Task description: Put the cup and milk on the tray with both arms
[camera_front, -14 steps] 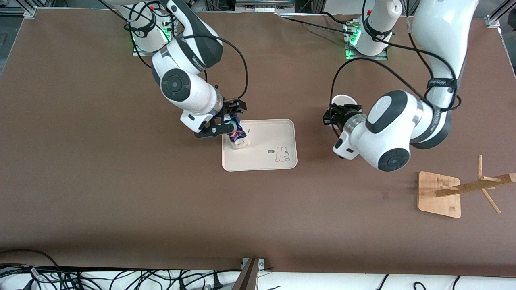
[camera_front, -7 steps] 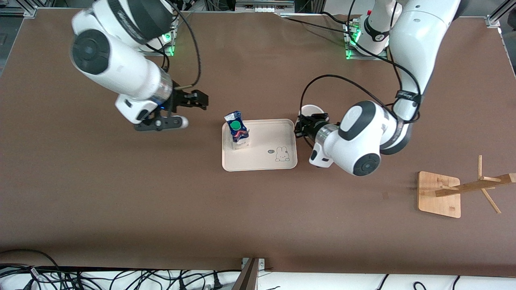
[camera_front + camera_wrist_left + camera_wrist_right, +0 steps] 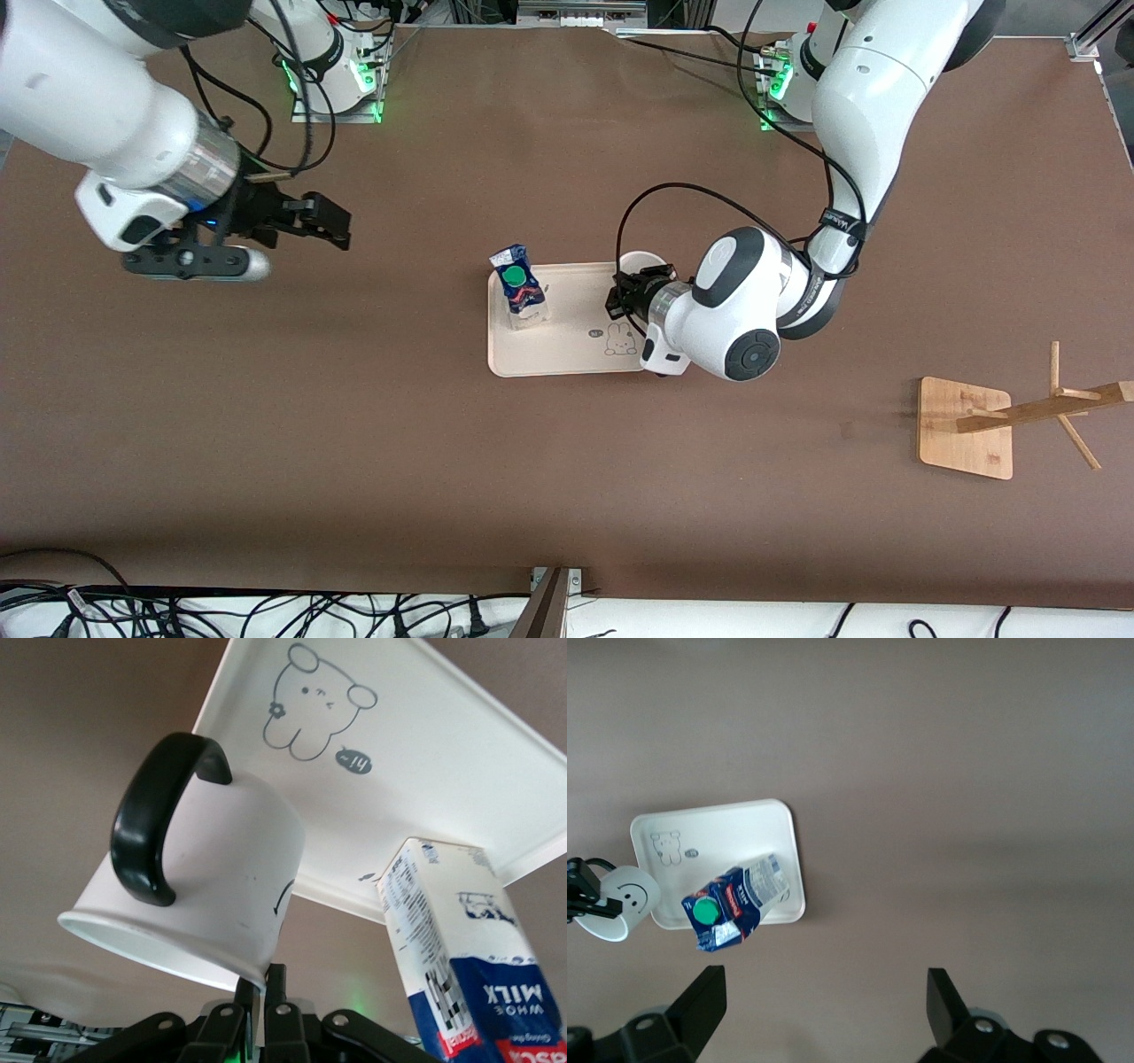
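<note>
Left gripper [image 3: 620, 297]: jaws clamped on the rim of the white smiley mug with black loop handle [image 3: 190, 895], over the corner of the cream rectangular rabbit tray [image 3: 567, 359] toward the left arm's end. You should carry it on over bare tray, clear of the blue-and-white gable-top milk carton [image 3: 520, 291] standing there, then lower it level. Right gripper [image 3: 310, 221]: jaws apart, empty, over the brown counter [image 3: 354, 443]. A second ago it was at the carton; the mug was off the tray.
</note>
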Robot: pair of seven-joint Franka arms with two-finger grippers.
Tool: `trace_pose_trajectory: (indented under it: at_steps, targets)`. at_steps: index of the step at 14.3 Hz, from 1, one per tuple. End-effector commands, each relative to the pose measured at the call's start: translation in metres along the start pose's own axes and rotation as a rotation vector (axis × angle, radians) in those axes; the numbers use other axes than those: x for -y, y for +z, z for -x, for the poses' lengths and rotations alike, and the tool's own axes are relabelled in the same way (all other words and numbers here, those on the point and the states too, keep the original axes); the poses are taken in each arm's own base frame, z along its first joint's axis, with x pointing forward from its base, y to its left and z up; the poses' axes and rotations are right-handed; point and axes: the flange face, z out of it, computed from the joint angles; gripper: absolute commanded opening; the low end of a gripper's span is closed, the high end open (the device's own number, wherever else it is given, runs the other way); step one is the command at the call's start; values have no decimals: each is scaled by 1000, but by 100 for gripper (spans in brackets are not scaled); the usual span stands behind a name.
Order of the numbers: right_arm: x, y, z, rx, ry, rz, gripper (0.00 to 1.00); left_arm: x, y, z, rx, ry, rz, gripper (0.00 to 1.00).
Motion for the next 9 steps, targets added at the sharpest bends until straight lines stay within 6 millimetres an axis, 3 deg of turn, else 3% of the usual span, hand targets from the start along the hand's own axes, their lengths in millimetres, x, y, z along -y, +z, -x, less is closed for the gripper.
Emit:
trace_pose_trajectory:
  at_steps: [1,5,9]
  targets:
    - [-27,-13,-10,-18,-63,23,100,-16,12,-2,23,-27,44,0]
    - [-54,-17,-19,-26,-39,38,100,-18,36,-17,24,-45,44,0]
    - [-149,-16,-32,-5,19,30,100,-15,44,-21,13,-46,24,0]
